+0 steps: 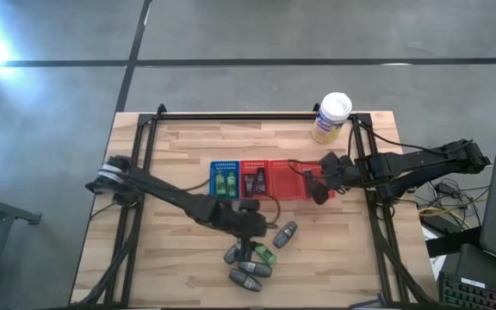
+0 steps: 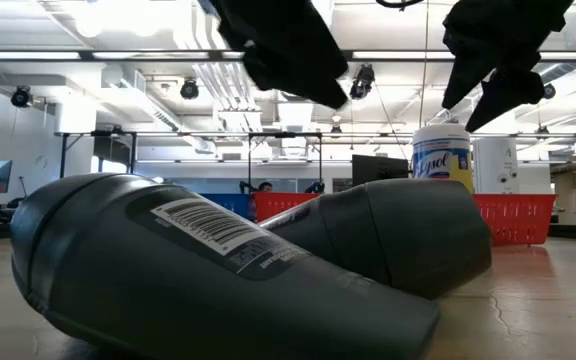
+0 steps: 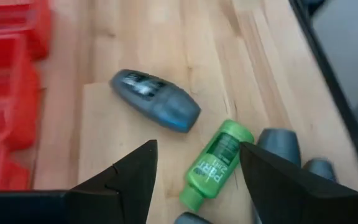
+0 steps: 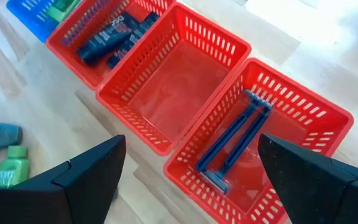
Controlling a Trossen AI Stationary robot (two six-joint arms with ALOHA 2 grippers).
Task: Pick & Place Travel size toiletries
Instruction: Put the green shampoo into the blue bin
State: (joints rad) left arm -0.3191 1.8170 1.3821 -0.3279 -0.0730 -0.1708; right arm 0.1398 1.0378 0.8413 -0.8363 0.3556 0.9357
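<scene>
Left gripper (image 3: 197, 180) spread above green bottle (image 3: 215, 163) on tabletop (image 3: 166, 50), bottle between its fingers, untouched, right gripper (image 4: 191, 180) spread over red baskets (image 4: 179, 81).

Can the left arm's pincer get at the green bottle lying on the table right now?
Probably yes. The left pincer hangs open right over the green bottle, which lies flat on bare wood. The grey containers beside its cap look near enough that one finger may brush them on the way down.
</scene>
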